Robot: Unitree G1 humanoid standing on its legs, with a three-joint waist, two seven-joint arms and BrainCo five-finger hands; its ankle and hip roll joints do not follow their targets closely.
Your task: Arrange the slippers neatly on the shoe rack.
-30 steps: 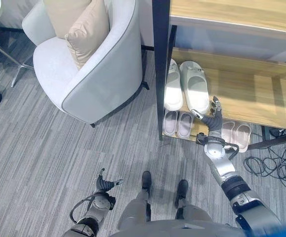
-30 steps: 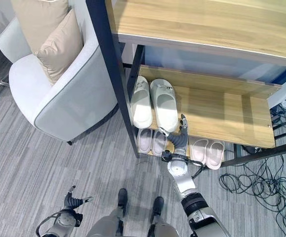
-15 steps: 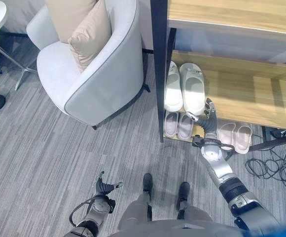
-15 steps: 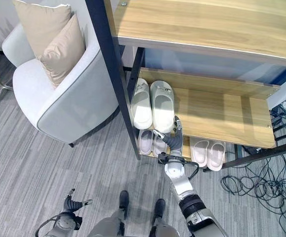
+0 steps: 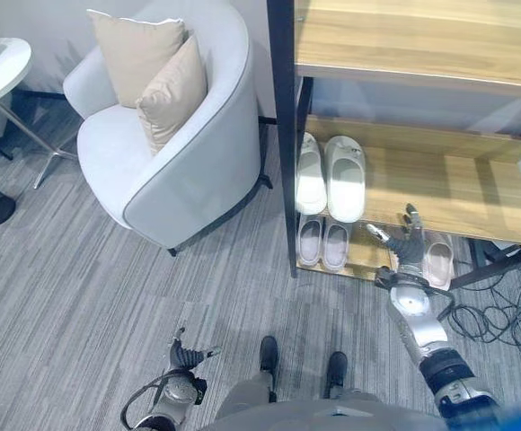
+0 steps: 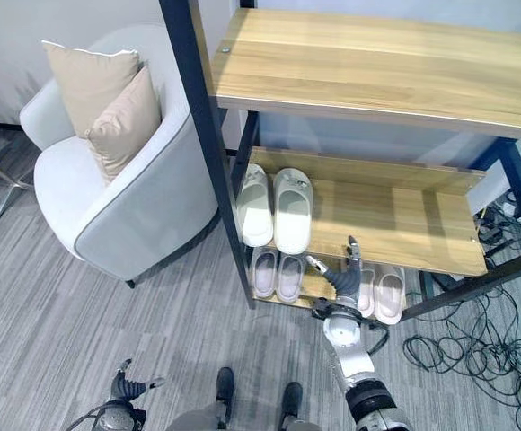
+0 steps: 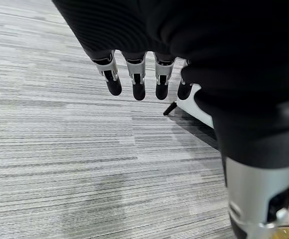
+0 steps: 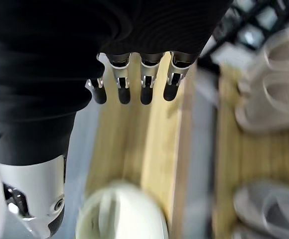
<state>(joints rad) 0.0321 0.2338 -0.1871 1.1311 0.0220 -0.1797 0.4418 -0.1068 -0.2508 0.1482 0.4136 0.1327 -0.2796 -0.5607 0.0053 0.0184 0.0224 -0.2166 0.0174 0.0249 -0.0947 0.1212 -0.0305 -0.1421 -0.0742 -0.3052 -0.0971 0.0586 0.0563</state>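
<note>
**Grey striped floor before a shoe rack: slippers shelved, robot hands empty**

The floor (image 5: 81, 287) is grey, low-pile and finely striped. Nearest the viewer, the left robot hand (image 5: 185, 356) hangs low over it with fingers straight and spread, holding nothing. Further out, the right robot hand (image 6: 343, 281) is raised at the rack's front edge, fingers straight and apart, also empty; it stands between the two pairs on the bottom shelf and in front of the pink one, and whether it touches a slipper cannot be told.

The shoe rack (image 6: 187, 99) has a black metal frame and pale wood-grain shelves. On the bottom shelf a grey pair (image 5: 322, 242) lies side by side near the upright, and a pink pair (image 5: 437, 259) lies toward the robot's right. On the shelf above, a white pair (image 5: 331, 175) rests side by side, toes outward.

The slippers look moulded, thick-soled and smooth; they are probably light, slightly flexible foam, not fragile. A hold across the strap or at the heel rim would likely serve; a flat push on the sole edge would suit small alignments.

Beyond, left of the rack, stands a grey upholstered armchair (image 5: 198, 171) with two beige cushions (image 5: 153, 76).
</note>
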